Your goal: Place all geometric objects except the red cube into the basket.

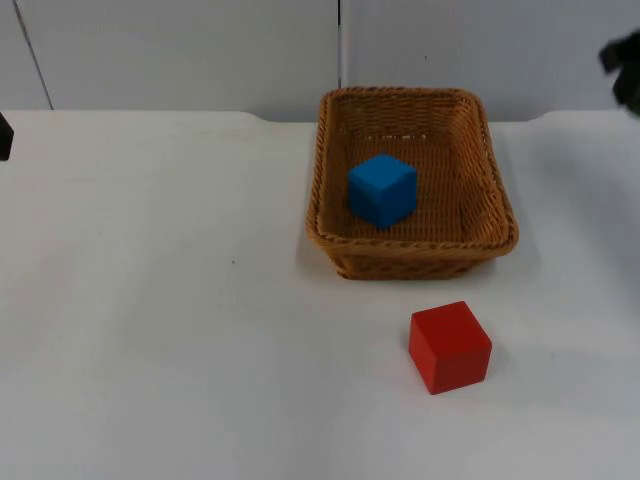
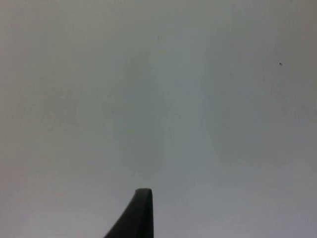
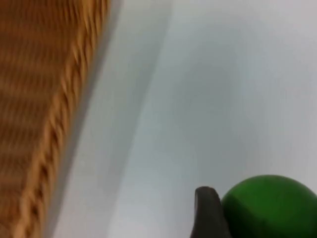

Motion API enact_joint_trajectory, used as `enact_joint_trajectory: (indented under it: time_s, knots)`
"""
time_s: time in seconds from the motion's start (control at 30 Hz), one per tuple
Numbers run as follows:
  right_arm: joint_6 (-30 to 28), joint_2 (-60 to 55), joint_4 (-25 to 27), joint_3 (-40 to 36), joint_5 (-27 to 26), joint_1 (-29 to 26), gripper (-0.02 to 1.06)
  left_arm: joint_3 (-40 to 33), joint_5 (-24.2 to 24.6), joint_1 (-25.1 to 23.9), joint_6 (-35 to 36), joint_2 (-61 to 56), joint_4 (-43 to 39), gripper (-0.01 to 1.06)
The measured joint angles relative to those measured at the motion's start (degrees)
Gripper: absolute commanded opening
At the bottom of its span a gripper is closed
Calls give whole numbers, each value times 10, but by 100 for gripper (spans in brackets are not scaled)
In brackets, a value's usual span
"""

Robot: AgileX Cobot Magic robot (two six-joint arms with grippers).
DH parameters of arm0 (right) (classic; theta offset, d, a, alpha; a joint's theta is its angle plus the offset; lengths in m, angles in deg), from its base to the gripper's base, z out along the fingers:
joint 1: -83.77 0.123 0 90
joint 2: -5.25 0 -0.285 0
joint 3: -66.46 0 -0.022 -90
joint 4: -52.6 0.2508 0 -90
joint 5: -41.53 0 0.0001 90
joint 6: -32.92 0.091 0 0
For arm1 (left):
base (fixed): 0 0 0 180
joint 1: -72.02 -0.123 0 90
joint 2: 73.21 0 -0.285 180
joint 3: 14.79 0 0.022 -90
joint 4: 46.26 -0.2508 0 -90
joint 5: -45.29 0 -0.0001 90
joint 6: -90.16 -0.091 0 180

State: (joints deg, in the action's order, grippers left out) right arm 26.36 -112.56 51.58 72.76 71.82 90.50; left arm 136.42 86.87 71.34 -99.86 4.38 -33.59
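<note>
The wicker basket sat on the white table, close to the grey partition wall behind it. A blue cube already lay inside the basket, on its floor. The red cube stood on the table just in front of the basket, apart from its rim, where it belonged.

In the right wrist view a green ball sat tight against the right gripper's black fingertip, with the basket's woven wall off to one side. The right gripper seemed to have hold of the ball, though how far its jaws stood apart could not be told. In the top view the right arm showed beyond the basket's right side, near the wall.

Judging by this, the step in hand was carrying the ball to the basket. It would go best brought well over the rim and let go low above the floor, clear of the blue cube, since a ball may roll or bounce out.

The left gripper waited far to the basket's left over bare table; its jaw state could not be told.
</note>
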Motion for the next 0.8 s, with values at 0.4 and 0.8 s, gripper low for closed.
enact_joint_trajectory:
  time_s: [0.4,0.8]
  knots:
    - [-10,29,-1,56,39,68,0,0,0,0,0,0,4,100]
    - [8,-173,2,325,115,161,0,0,1,0,0,0,6,100]
